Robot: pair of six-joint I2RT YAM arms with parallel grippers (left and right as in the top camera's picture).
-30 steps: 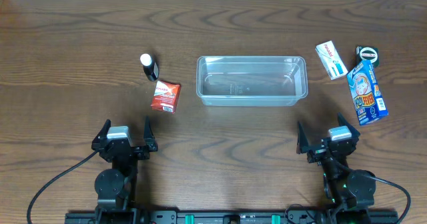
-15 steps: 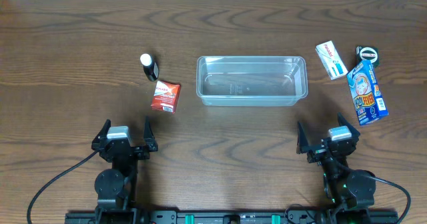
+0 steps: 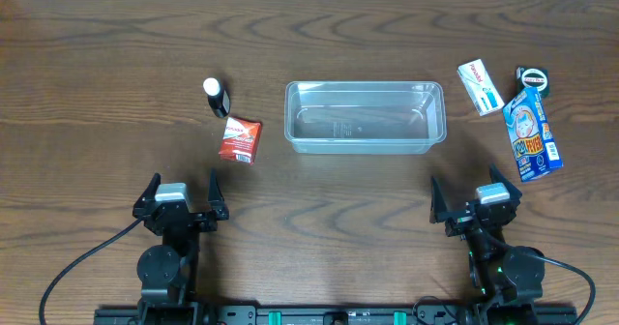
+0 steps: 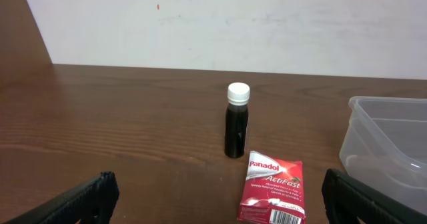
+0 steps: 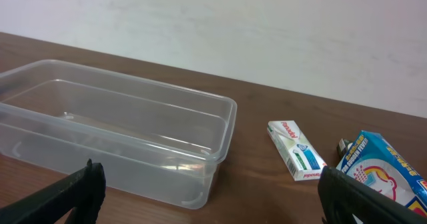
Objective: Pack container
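The clear plastic container stands empty at the middle of the table; its corner shows in the left wrist view and most of it in the right wrist view. Left of it lie a red Panadol packet and a small dark bottle with a white cap. To its right are a white box, a blue packet and a small round tin. My left gripper and right gripper rest open near the front edge, holding nothing.
The table is dark wood. A pale wall rises behind its far edge. Black cables trail from the grippers at the front.
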